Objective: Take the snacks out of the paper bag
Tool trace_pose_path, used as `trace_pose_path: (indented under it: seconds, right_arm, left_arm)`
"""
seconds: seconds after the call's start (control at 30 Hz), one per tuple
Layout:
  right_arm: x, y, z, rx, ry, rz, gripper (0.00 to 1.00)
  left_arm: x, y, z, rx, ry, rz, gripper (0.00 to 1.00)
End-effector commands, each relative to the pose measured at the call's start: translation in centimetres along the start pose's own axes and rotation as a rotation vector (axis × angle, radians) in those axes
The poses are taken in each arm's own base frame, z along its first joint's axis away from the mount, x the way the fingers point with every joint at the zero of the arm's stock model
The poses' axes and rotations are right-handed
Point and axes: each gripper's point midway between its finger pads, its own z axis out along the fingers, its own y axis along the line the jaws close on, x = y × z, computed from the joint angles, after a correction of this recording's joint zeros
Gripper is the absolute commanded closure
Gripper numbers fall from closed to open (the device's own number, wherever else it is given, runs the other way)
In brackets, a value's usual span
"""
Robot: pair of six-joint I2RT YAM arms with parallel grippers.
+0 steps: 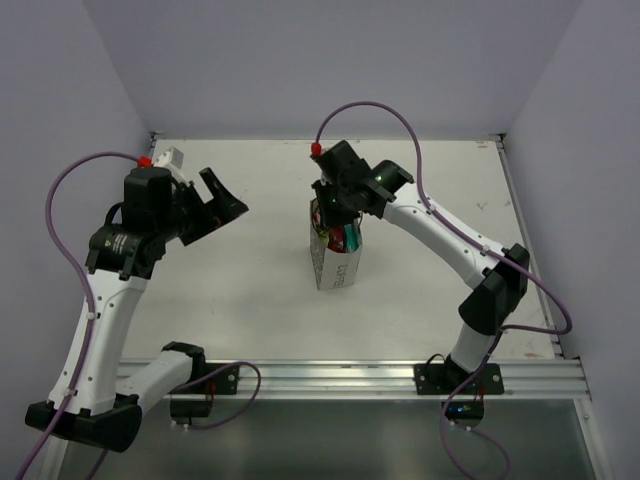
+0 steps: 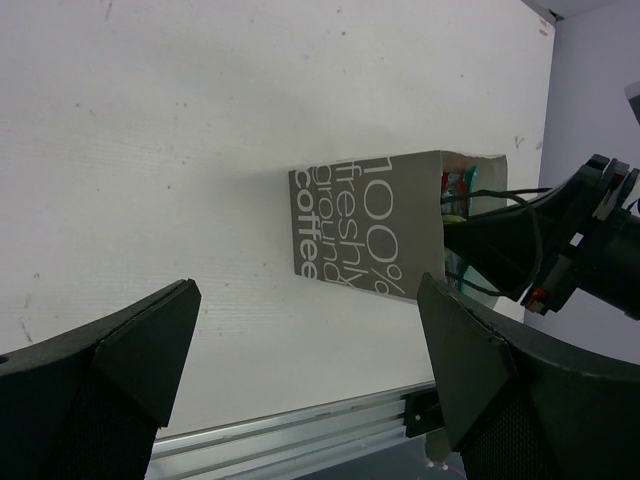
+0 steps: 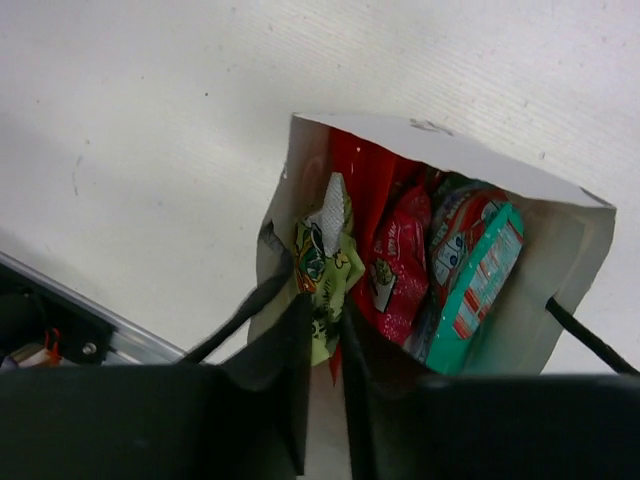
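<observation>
The white counter (image 1: 240,290) carries the paper bag (image 1: 335,262), upright near its middle, mouth up. My right gripper (image 3: 322,305) sits in that mouth, far the nearer. My left gripper (image 1: 215,212) hangs wide open and empty, well apart at the bag's 9 o'clock. My right jaws pinch nearly shut on a green packet (image 3: 322,262) standing on end at 12 o'clock, with a red packet (image 3: 400,255) and a teal packet (image 3: 480,290) at 2 o'clock.

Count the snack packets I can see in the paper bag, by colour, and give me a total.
green packet: 1
bright red packet: 1
pink-red packet: 1
teal packet: 1
Total: 4 showing in the bag; more may be hidden underneath.
</observation>
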Motion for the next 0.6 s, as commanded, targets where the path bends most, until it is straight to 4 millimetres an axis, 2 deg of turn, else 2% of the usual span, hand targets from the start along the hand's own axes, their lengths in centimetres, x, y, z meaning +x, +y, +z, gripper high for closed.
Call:
trace_pose_path:
  seconds: [0.0, 0.07, 0.27, 0.4, 0.57]
  right_arm:
    - [-1.5, 0.4, -0.4, -0.031, -0.059, -0.013, 0.89]
    - [-1.7, 0.5, -0.7, -0.037, -0.070, -0.011, 1.00]
    - [-2.4, 0.1, -2.5, -0.014, -0.112, 0.003, 1.00]
    - [-4.2, -0.2, -5.1, 0.009, -0.171, 0.005, 1.00]
    - [-5.6, -0.7, -7.8, 0.026, -0.227, 0.023, 1.00]
  left_arm:
    - [-0.2, -0.5, -0.6, 0.012, -0.019, -0.010, 0.01]
    - [-0.2, -0.4, -0.6, 0.011, -0.020, -0.011, 0.01]
    - [0.2, -0.2, -0.5, 0.010, -0.015, -0.015, 0.01]
    - [0.5, 0.2, -0.2, 0.003, -0.010, -0.019, 0.01]
    - [0.7, 0.6, 0.1, -0.011, -0.004, -0.021, 0.01]
